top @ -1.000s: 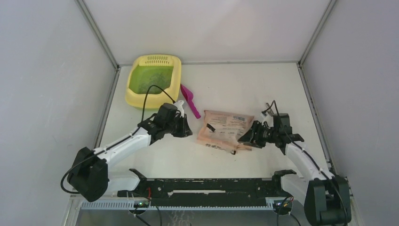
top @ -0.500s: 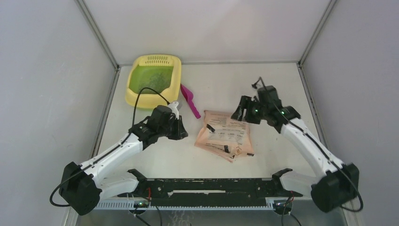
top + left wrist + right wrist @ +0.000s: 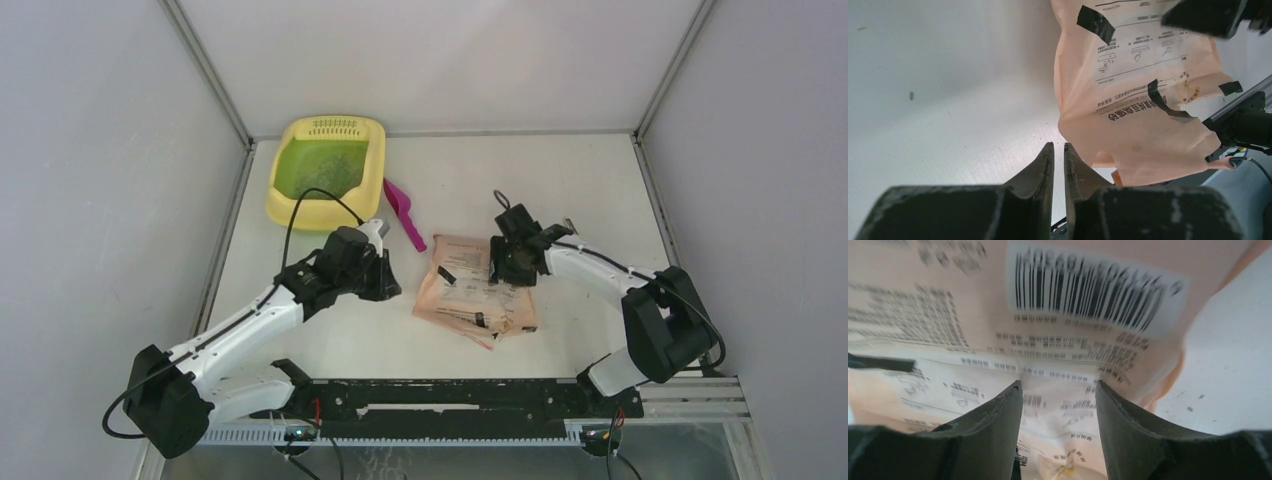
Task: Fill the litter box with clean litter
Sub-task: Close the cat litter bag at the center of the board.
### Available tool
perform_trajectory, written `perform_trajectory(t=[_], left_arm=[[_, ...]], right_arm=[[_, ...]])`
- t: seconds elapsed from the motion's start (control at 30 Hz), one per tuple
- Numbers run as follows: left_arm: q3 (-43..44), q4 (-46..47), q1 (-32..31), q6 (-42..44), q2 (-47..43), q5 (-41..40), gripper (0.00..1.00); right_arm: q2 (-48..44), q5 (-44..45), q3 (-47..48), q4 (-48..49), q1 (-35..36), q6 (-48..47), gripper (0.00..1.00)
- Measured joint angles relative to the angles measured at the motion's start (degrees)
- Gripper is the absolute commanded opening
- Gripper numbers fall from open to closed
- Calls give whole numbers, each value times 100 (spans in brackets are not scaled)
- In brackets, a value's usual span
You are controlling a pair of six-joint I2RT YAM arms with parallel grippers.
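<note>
The white table (image 3: 560, 180), enclosed by grey panels (image 3: 100, 150), carries the litter box (image 3: 335, 128) at its far left corner, with clean litter (image 3: 322, 165) speckling its green floor. The peach bag (image 3: 478, 285) lies flat mid-table (magenta scoop (image 3: 403, 213) beside the box). The right gripper (image 3: 1058, 390) hangs over it, fingers apart, while the left gripper (image 3: 1058, 155), near the bag's left edge, has its fingers almost together on nothing.
</note>
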Motion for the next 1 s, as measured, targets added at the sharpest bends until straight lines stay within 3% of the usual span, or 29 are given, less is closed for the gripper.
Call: perform_trajectory(t=[0.2, 0.37, 0.6, 0.8, 1.0], left_arm=[[2, -2, -55, 0, 87, -13, 17], [2, -4, -74, 0, 98, -48, 17], [2, -9, -81, 2, 103, -52, 17], [63, -90, -85, 2, 103, -92, 17], [140, -96, -90, 4, 103, -94, 17]], right_arm=[[120, -17, -669, 173, 520, 251, 61], [-76, 37, -675, -52, 590, 330, 61], [-555, 247, 1099, -643, 313, 162, 62], [407, 264, 2378, -407, 76, -28, 61], [1910, 232, 2575, -337, 192, -81, 57]])
